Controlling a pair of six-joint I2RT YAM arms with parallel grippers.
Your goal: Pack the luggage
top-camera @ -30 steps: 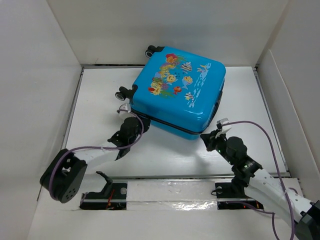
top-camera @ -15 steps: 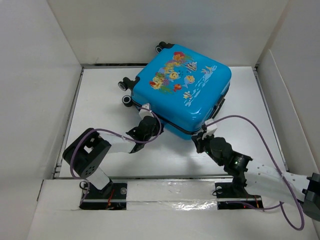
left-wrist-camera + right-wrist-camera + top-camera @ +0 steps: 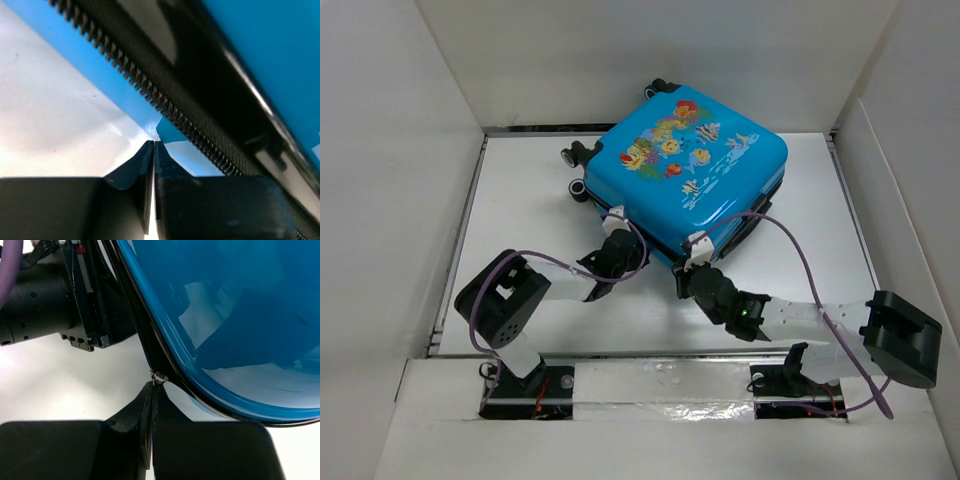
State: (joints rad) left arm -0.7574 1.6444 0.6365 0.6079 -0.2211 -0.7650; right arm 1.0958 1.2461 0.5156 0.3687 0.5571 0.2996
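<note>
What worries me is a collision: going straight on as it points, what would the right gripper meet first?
The right gripper, jaws shut, would meet the small metal zip pull just off its tips, on the luggage seam; they may be touching.

No words, numbers or brand marks can be read anywhere. The bright-blue hard-shell suitcase [image 3: 690, 170], upper centre of the overhead view, bears only fish-and-coral pictures.

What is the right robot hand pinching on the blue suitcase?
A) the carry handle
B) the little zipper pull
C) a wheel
B: in the right wrist view the right gripper is shut, with the small metal zipper pull caught at its fingertips on the suitcase seam.
</note>
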